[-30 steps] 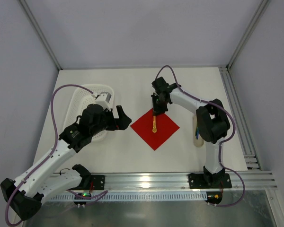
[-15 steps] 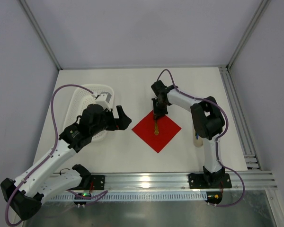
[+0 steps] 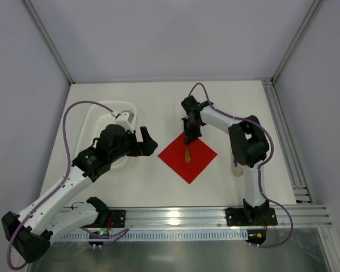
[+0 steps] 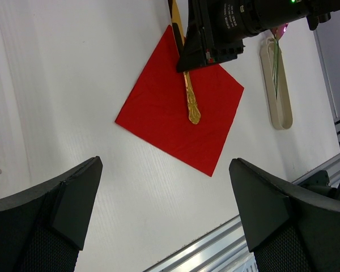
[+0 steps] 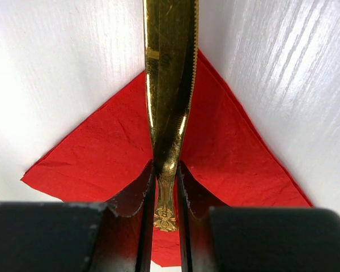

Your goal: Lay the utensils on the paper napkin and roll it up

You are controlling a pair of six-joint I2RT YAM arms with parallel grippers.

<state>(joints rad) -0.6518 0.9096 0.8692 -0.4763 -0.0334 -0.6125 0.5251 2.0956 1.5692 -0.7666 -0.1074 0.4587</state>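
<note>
Holding now: R hand [image 3: 188,135] is clamped on the handle of a gold utensil [image 3: 187,151], fingers tight either side. Toothed edge on the blade, so prob. a knife.
Utensil pos: centre of top view, along the diagonal of the red napkin [image 3: 197,161]. Handle end is over the napkin middle; blade runs past the upper corner over bare counter [image 3: 158,102]. Can't tell if it's fully down or just above the paper.
Just changed: vs a sec ago the R arm has tucked in and come lower, and the napkin sits slightly further toward lower right of frame. Over the last half-sec nothing moves; grip is the same.
Meaning: placement looks done bar the let-go. My read: next is to release w/o dragging the paper again.
L hand [image 3: 148,141]: fingers wide apart, empty, hovering left of the napkin, near the white basket [image 3: 102,113]; no change.
Still to do: 2nd utensil [image 4: 277,62] (pink tip, green stem) lies in the beige tray [image 4: 282,116], right of frame in L wrist view; then the roll. Early in the task.
Writing: small white print on the black housing [image 4: 238,20] behind the R hand, L wrist view, too small to read. No brands seen.
</note>
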